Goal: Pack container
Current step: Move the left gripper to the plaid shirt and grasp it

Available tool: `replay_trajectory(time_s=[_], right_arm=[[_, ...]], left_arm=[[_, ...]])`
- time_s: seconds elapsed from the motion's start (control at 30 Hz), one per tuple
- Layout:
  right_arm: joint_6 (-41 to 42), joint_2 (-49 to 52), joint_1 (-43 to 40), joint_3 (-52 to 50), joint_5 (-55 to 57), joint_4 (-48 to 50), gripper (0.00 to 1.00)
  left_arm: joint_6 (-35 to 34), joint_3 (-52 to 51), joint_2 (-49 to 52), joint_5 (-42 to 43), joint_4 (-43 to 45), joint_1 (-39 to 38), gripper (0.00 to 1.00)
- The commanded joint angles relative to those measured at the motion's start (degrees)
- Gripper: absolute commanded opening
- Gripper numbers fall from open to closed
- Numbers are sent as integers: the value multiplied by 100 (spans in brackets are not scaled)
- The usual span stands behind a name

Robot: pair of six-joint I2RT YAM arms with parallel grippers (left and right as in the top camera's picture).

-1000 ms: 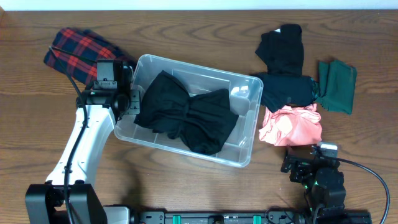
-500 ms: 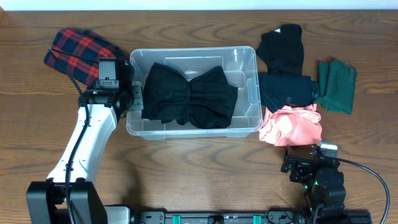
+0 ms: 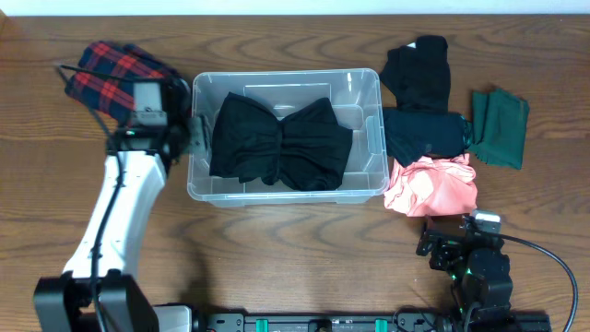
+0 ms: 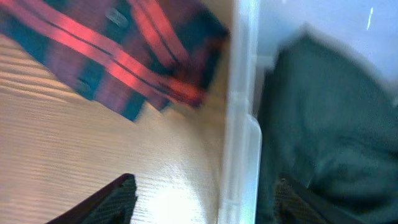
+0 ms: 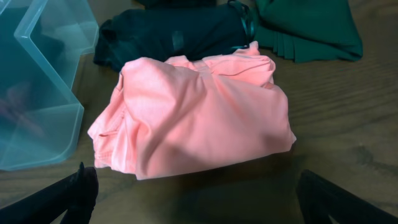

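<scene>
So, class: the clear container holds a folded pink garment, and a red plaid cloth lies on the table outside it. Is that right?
Not quite. The container holds a black garment, not a pink one. The pink garment lies outside it on the table, as does the red plaid cloth. The overhead view shows this.

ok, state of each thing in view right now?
container: upright, no lid on
black garment: bunched, inside container
plaid cloth: outside, left of container
pink garment: crumpled, outside, right of container
black clothes: outside, right of container
green cloth: folded, outside, far right
left pincer: open, container's left wall between its fingers
right pincer: open, empty
</scene>
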Motion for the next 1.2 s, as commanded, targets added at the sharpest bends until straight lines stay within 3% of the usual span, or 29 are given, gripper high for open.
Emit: replay_trajectory(time_s=[0.0, 0.17, 0.27, 0.4, 0.57, 0.77, 1.17], right_arm=[[87, -31, -33, -24, 15, -9, 99], [87, -31, -33, -24, 15, -9, 99], [87, -31, -33, -24, 15, -9, 99], [90, -31, -33, -24, 15, -9, 99], [87, -31, -33, -24, 15, -9, 99], [87, -31, -33, -24, 15, -9, 99], [87, -31, -33, -24, 15, -9, 99]], left_arm=[[-568, 525, -417, 2, -101, 380, 75], [-1032, 699, -457, 291, 55, 1270, 82], [-1054, 699, -221, 909, 321, 1941, 82], [-1388, 699, 442, 1851, 868, 2747, 82], [-2337, 699, 1587, 3003, 1978, 3381, 82], [-3464, 699, 2673, 3582, 3344, 3591, 84], [-4568, 699, 4039, 3709, 4653, 3401, 89]])
